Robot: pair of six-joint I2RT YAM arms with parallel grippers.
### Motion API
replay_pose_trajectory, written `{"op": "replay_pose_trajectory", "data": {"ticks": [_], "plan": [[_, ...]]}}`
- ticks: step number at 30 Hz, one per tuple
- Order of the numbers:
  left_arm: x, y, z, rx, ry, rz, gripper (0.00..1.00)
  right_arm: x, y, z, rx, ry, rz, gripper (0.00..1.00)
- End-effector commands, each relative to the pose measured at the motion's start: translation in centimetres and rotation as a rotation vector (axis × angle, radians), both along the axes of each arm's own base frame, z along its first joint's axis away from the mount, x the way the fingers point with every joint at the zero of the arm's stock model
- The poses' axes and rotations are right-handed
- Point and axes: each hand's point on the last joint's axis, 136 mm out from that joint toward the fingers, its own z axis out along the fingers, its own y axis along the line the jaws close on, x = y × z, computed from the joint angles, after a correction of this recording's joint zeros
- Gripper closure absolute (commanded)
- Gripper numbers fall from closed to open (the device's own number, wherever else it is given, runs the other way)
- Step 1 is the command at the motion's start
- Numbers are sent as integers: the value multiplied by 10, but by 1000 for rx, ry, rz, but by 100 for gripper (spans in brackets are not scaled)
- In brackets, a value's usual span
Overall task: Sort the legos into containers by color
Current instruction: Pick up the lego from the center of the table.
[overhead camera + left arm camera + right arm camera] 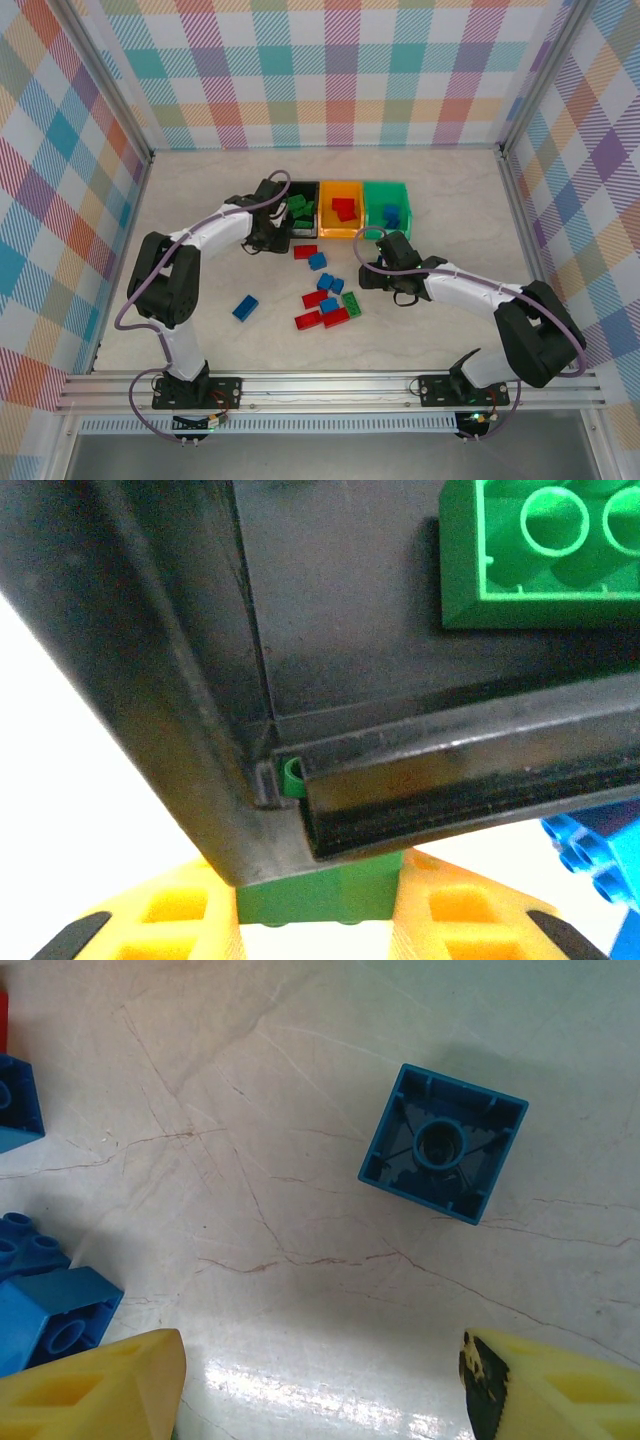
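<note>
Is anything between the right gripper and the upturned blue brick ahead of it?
Nothing visible does. Bare table lies between the open right gripper and the upturned blue brick. The other blue bricks sit at the wrist view's left edge, apart from it.

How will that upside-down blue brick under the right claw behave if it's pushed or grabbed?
The blue brick looks rigid and hollow, so probably light. Lying flat, open side up, it shouldn't roll or tip; on the glossy table a push would likely slide it.

Half-hidden green lego behind black bin
</note>
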Motion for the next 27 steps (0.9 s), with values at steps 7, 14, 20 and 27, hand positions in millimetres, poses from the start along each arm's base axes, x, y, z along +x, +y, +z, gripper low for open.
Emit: {"op": "replay_pose_trajectory", "data": {"ticks": [7,14,20,27], "plan": [[-32,-1,-16,-5,213,-43,75,5,2,9,31,-28,-13,27],[-41,7,-48,29,258,-15,77,4,3,10,35,-26,-8,27],[-45,22,-44,68,221,25,77,3,1,14,38,-39,-10,27],[-49,9,-21,-58,145,8,77,3,2,11,42,-32,-11,27]]}}
